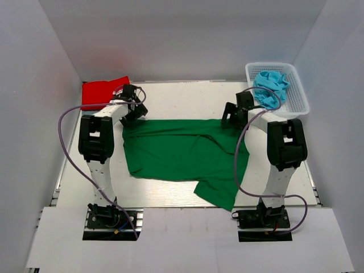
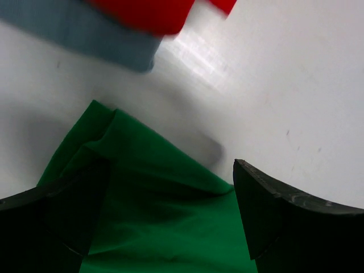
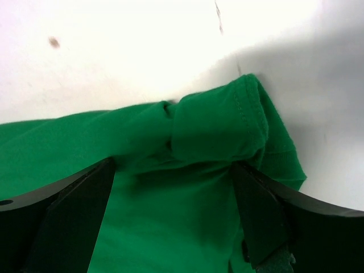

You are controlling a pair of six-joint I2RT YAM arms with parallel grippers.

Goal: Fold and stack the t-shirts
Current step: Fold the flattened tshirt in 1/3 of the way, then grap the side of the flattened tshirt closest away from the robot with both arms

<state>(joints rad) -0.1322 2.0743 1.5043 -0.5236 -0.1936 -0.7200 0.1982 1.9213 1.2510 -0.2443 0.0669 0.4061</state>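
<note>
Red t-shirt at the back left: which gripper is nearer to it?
Left. The left gripper sits just right of the red t-shirt, over the green t-shirt's far-left corner. The right gripper is across the table, near the basket.

I see the dark green t-shirt (image 1: 182, 153) spread rumpled mid-surface, the red t-shirt (image 1: 101, 92) folded far left, turquoise t-shirts (image 1: 272, 84) bunched far right.

No text, label or number is readable.
</note>
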